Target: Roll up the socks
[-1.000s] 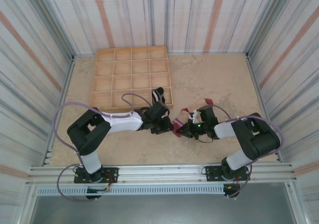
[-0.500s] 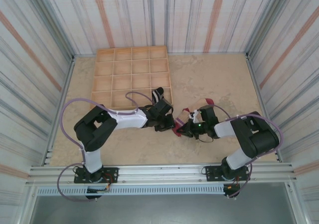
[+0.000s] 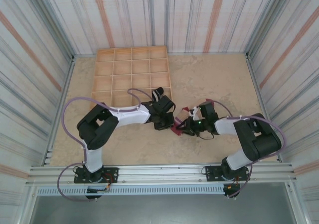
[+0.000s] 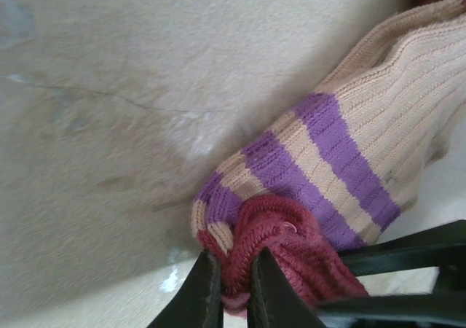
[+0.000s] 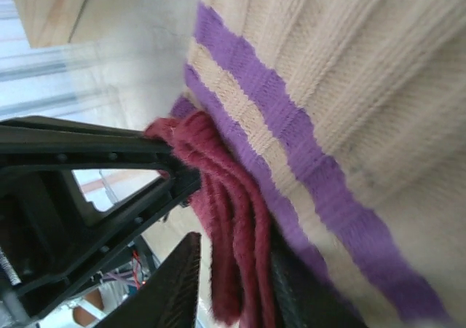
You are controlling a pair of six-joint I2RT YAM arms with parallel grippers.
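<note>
Beige sock (image 4: 378,124) sits mid-table, just right of the wooden tray (image 3: 93,79)'s near corner, strung between both arms. Left gripper (image 4: 234,268) pinches the dark red cuff (image 4: 287,233) tight, probably anchoring it for rolling. Right gripper (image 5: 233,259) has its fingers (image 5: 178,288) either side of that cuff, can't tell if they're actually gripping.
</note>
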